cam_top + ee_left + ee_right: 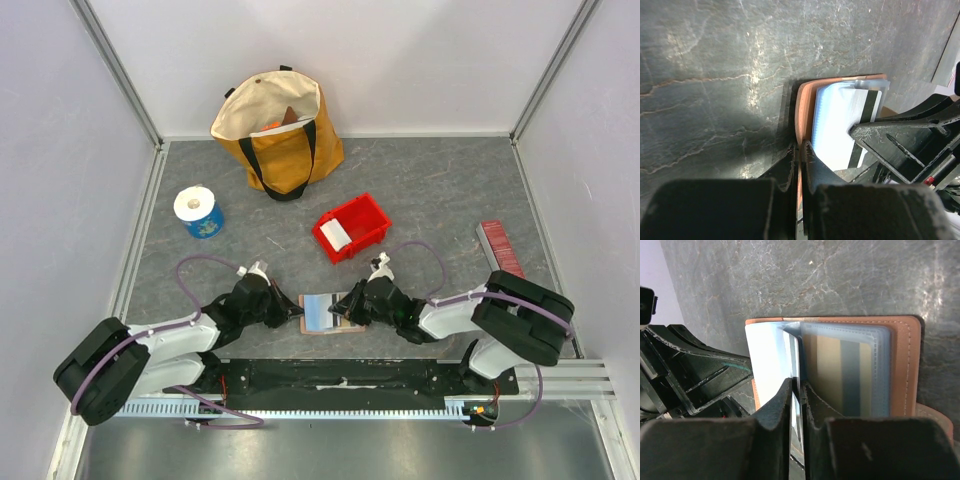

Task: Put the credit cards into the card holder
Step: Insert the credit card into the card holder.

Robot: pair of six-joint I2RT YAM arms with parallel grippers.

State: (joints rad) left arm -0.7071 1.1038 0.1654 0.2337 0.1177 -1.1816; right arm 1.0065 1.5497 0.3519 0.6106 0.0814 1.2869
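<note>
The tan card holder lies open on the table between both grippers. My left gripper is shut on its left leather edge, with the jaws pinched on the flap. My right gripper is shut on a white and light blue card with a dark stripe, held edge-on between its fingertips over the holder's clear sleeves. A yellowish card sits inside a clear sleeve against the leather cover.
A red bin holding a white item stands behind the holder. A yellow tote bag is at the back, a blue and white roll at the left, and a dark-red ribbed bar at the right.
</note>
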